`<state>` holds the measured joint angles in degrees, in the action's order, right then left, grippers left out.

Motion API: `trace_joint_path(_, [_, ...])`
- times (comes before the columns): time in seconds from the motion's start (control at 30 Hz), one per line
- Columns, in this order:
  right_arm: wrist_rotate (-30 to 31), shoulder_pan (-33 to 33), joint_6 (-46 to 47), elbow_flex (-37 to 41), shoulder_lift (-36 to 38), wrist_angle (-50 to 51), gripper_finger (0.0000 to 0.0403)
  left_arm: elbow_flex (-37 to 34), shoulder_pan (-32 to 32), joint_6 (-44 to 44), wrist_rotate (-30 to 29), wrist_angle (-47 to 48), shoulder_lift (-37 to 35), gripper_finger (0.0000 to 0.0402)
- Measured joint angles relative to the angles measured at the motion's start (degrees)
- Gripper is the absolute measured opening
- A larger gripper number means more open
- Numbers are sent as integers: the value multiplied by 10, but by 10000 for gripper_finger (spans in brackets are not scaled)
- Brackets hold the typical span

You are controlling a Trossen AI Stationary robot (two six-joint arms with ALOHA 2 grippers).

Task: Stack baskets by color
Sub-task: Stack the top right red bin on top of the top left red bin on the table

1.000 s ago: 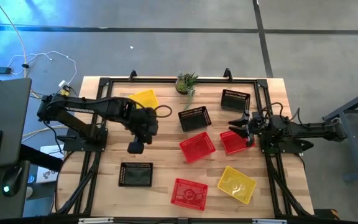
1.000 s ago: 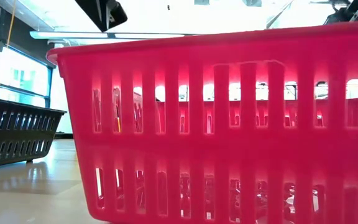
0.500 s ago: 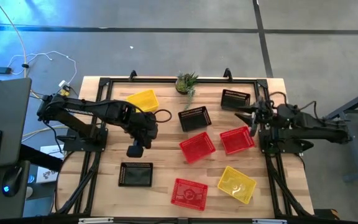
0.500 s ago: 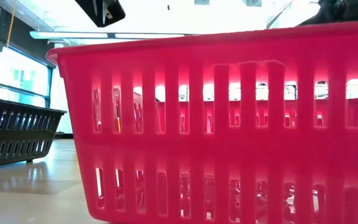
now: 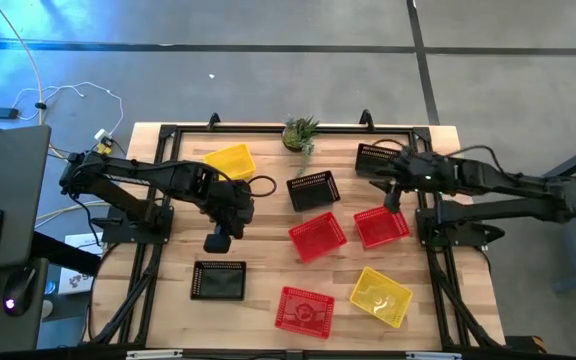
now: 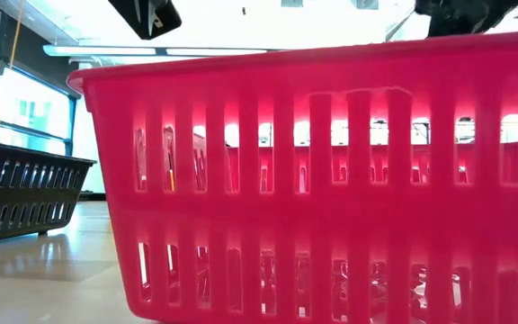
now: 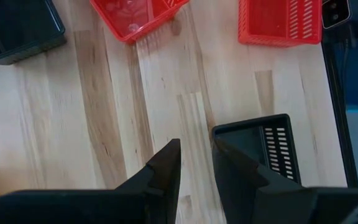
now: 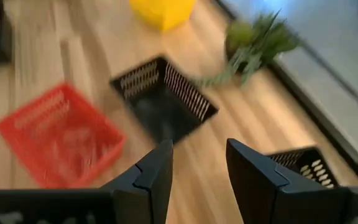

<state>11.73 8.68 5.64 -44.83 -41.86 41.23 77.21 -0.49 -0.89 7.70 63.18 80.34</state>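
Note:
Several baskets lie apart on the table [image 5: 268, 330]. Yellow baskets are at back left [image 5: 230, 160] and front right [image 5: 380, 296]. Red baskets are at centre [image 5: 317, 236], right [image 5: 381, 226] and front [image 5: 304, 309]. Black baskets are at centre back [image 5: 313, 189], back right [image 5: 378, 158] and front left [image 5: 219, 281]. My left gripper [image 5: 218, 240] hovers behind the front-left black basket [image 7: 260, 143], fingers slightly apart and empty. My right gripper [image 5: 386, 192] hangs open and empty between the back-right black basket [image 8: 297, 163] and the right red basket, facing the centre black basket [image 8: 163, 99].
A small potted green plant [image 5: 300, 131] stands at the back edge, also seen past the right fingers as a plant [image 8: 257, 40]. Black frame rails [image 5: 153, 250] run along both table sides. The front red basket [image 6: 313, 180] fills the low view.
My right gripper has lifted away from the right red basket and swung toward the back, leaving that basket on the table unmoved. The left arm has barely moved.

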Motion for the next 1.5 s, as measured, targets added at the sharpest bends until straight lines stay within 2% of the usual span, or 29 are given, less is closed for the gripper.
trace_joint_path(0.23, [-39, 4, -38, -35, -98, 103, 138, 0, 0, 0, 0, 0, 0, 78])
trace_joint_path(0.43, [-90, 4, -68, -35, -167, 119, 138, 0, 0, 4, 0, 0, 0, 78])
trace_joint_path(0.57, [-85, 2, -70, -35, -219, 159, 138, 0, 0, 4, 0, 1, 0, 78])
trace_joint_path(0.87, [-89, 2, -72, -35, -319, 153, 138, 0, 0, 6, 0, 1, 0, 78])
trace_joint_path(1.3, [-81, 2, -70, -35, -420, 153, 137, 0, 0, 6, 0, 1, 0, 78])
trace_joint_path(1.4, [-78, 2, -70, -35, -438, 153, 122, 0, 0, 6, 0, 1, 0, 78])
trace_joint_path(1.5, [-79, 2, -69, -35, -448, 153, 82, 0, 0, 6, 0, 0, 0, 78])
